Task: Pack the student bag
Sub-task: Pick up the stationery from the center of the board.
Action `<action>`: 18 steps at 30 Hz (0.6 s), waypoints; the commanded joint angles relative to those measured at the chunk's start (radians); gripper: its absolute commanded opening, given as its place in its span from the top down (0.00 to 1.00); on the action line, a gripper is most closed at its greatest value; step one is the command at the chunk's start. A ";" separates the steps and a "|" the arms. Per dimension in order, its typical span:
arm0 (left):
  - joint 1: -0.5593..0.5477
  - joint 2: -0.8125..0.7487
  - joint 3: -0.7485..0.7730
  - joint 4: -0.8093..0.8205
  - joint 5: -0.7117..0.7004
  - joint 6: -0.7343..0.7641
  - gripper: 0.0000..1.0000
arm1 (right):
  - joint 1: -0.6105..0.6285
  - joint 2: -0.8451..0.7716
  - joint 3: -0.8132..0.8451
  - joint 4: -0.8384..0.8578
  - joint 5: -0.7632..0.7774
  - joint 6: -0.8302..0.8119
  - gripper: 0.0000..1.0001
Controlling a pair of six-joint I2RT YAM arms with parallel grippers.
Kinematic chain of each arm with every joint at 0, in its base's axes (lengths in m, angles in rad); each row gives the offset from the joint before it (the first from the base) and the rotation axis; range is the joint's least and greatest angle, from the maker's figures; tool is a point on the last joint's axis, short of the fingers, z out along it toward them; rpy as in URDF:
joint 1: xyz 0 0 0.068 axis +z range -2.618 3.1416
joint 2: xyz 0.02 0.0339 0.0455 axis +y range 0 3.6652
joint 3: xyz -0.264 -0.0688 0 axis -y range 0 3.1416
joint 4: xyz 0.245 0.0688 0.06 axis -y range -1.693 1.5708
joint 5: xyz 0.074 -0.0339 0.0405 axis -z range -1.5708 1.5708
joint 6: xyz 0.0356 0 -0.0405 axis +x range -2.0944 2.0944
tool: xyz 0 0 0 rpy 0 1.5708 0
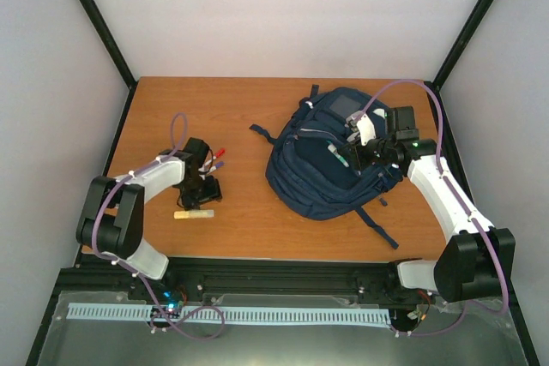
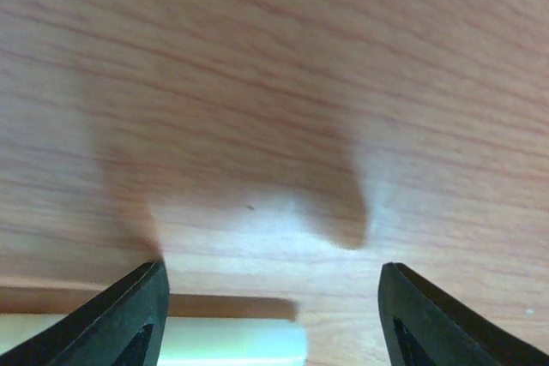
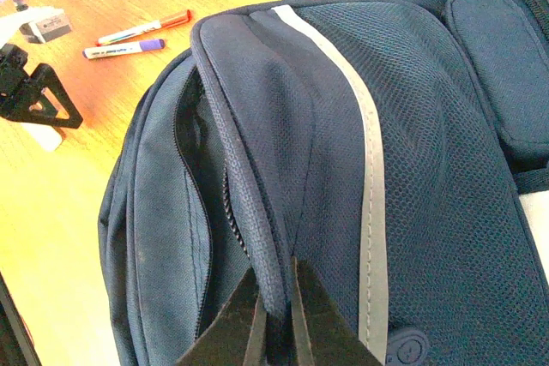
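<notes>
Right gripper (image 3: 274, 285) pinches student bag (image 3: 403, 143) opening rim; thin hold may slip. Left gripper (image 2: 273, 270), left of bag, spread wide and empty, could nudge pale stick (image 2: 232, 342).

Lab enclosure: white panels (image 1: 283, 6), black frame posts (image 1: 96, 21).

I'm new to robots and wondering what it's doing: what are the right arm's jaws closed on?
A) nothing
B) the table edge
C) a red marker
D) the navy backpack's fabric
D: the right wrist view shows the right arm's jaws pinched shut on a fold of the student bag.
</notes>
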 commanded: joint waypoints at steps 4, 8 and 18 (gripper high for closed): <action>-0.066 0.006 -0.013 -0.053 -0.005 -0.051 0.29 | -0.012 -0.032 0.010 0.047 -0.061 -0.013 0.97; -0.078 -0.128 0.007 -0.086 -0.112 -0.146 0.29 | -0.014 -0.030 0.009 0.044 -0.063 -0.017 0.97; -0.078 -0.298 -0.059 -0.146 -0.165 -0.462 0.36 | -0.017 -0.023 0.011 0.037 -0.079 -0.022 0.97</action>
